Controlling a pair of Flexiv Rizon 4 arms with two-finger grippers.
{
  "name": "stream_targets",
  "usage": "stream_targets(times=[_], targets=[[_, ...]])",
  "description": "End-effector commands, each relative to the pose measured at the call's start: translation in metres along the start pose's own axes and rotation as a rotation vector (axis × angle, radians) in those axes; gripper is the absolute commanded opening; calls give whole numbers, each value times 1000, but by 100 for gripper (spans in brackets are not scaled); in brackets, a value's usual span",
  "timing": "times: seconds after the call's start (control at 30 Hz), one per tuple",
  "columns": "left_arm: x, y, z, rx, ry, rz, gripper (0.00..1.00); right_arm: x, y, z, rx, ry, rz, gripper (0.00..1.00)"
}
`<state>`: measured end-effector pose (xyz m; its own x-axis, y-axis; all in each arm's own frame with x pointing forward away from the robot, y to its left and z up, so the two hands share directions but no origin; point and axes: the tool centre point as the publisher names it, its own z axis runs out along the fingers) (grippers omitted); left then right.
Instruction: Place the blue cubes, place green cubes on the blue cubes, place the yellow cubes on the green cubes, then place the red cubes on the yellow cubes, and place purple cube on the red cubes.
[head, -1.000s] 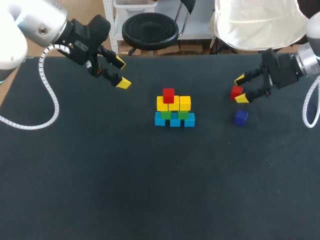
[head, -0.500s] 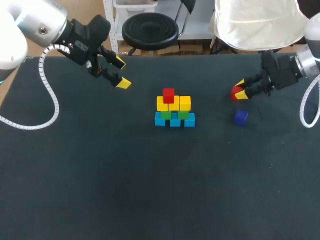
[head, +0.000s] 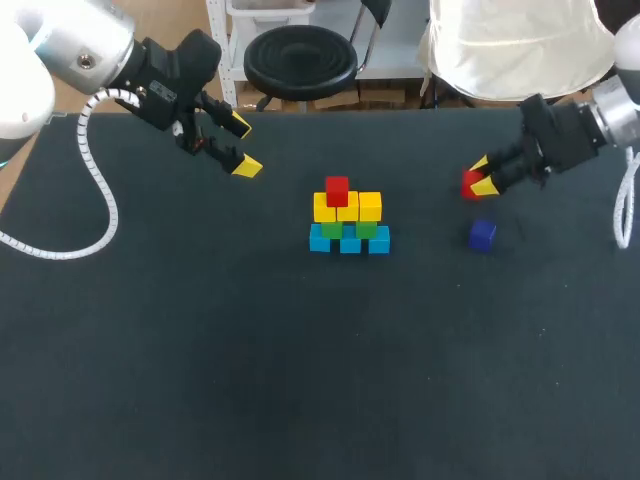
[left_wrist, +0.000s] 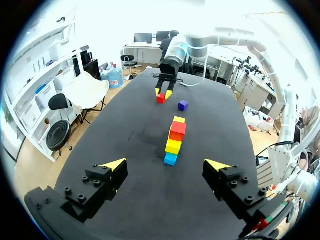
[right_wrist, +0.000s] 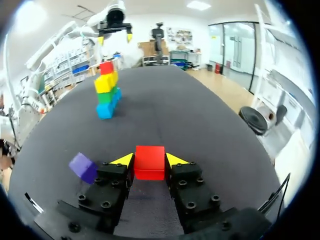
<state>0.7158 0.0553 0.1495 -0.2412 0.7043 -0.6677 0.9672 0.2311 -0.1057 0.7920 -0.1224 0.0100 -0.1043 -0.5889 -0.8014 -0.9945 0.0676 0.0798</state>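
Closed R gripper (right_wrist: 150, 160) on red cube (right_wrist: 149, 167), lifted; L gripper (left_wrist: 165, 164) spread, empty. Risk: loose pinch drops cube onto stack (head: 348, 222) ahead.

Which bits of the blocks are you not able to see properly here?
Left wrist view: the tower stands end-on, near cubes hiding those behind.
Right wrist view: the right end effector covers the red cube's sides.
Head view: the same end effector hides part of that cube.
Head view: the green cubes show only partly between other rows.
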Motion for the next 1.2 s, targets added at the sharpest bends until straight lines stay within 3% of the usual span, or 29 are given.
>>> stream_targets(times=[0.03,0.27,0.33,1.0,1.1,1.2], targets=[[1,0,0,0,-5,3,100,-22,8,-10,-19,44,-23,0],[1,0,0,0,-5,3,100,-48,20,-13,-44,55,-32,0],[1,0,0,0,-5,3,100,-54,22,-11,-60,18,-38,0],[1,0,0,0,-5,3,100,-55,22,-10,-68,1,-38,0],[1,0,0,0,-5,3,100,-68,31,10,-93,-16,-37,0],[1,0,0,0,-5,3,100,-81,43,14,-96,-57,-55,0]])
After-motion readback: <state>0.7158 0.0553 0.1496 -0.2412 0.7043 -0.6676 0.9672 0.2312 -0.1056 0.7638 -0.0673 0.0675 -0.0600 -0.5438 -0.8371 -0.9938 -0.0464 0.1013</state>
